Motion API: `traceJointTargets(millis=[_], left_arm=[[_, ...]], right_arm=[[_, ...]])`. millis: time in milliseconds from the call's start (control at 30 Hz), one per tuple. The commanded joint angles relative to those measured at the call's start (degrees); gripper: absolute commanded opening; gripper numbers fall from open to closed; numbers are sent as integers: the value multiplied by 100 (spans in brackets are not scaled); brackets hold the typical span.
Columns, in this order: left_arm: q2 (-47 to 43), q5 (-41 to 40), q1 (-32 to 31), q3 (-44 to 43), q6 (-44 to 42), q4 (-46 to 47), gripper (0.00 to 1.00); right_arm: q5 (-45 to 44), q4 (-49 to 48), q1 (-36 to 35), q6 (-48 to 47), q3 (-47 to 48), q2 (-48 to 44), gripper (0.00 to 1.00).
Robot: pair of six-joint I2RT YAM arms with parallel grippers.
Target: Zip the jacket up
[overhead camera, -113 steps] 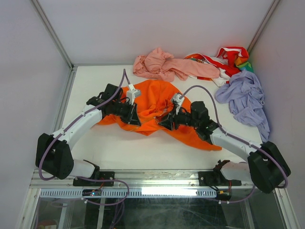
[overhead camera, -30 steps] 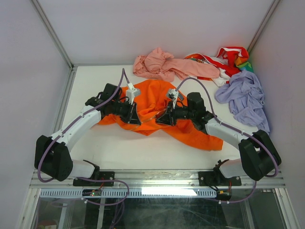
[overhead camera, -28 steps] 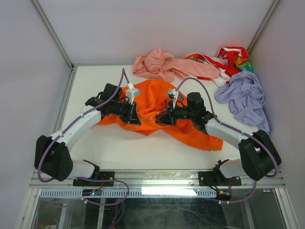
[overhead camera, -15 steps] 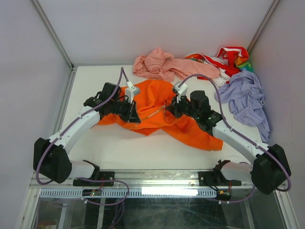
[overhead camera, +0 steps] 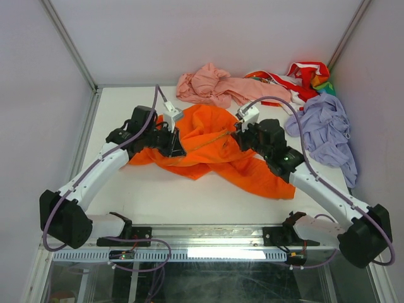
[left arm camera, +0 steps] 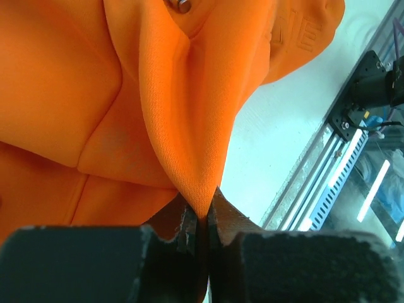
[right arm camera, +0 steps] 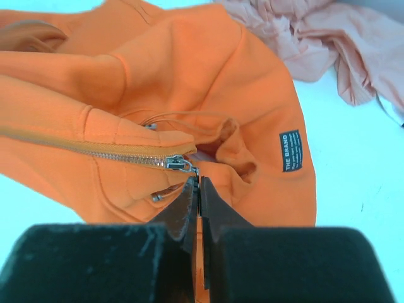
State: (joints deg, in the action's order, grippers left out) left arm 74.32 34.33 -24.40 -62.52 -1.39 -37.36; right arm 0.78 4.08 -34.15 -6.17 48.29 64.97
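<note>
The orange jacket lies crumpled mid-table, its zipper line stretched between my two grippers. My left gripper is shut on a fold of the jacket's fabric at the lower hem end. My right gripper is shut on the zipper pull, just behind the metal slider. The closed zipper teeth run left from the slider. A dark brand patch sits on the jacket to the right of my right gripper.
A pale pink garment lies at the back, also in the right wrist view. A red and multicoloured garment and a lilac garment lie at the back right. Enclosure walls stand on three sides; a metal rail runs along the front.
My right gripper has moved up and to the right along the jacket, pulling the zipper line taut. My left gripper has shifted slightly upward, still holding the fabric.
</note>
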Motion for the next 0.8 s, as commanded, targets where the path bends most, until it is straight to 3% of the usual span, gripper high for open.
traceJointTargets(millis=[0, 100, 233, 333, 367, 400, 533, 767], left_arm=[[-678, -647, 94, -230, 114, -243, 10], [-1055, -929, 94, -443, 302, 96, 24], [-1639, -1620, 93, -694, 497, 464, 52], [-2111, -2417, 93, -821, 678, 636, 79], [-2286, -2701, 94, -835, 724, 694, 95], [-2468, -2987, 93, -826, 772, 766, 99], [-3190, -4227, 94, -568, 942, 1068, 99], [-4667, -5985, 94, 424, 1628, 1926, 99]], right_arm=[[-430, -229, 358, -332, 346, -839, 1], [-494, -131, 362, -322, 474, -1239, 23], [-910, 73, 363, -358, 648, -1769, 72], [-1603, 303, 367, -376, 764, -2140, 90], [-1936, 363, 368, -357, 776, -2258, 98], [-2390, 422, 365, -336, 782, -2438, 99], [-3499, 483, 365, -343, 649, -3114, 99], [-4475, 687, 362, 201, 375, -3939, 99]])
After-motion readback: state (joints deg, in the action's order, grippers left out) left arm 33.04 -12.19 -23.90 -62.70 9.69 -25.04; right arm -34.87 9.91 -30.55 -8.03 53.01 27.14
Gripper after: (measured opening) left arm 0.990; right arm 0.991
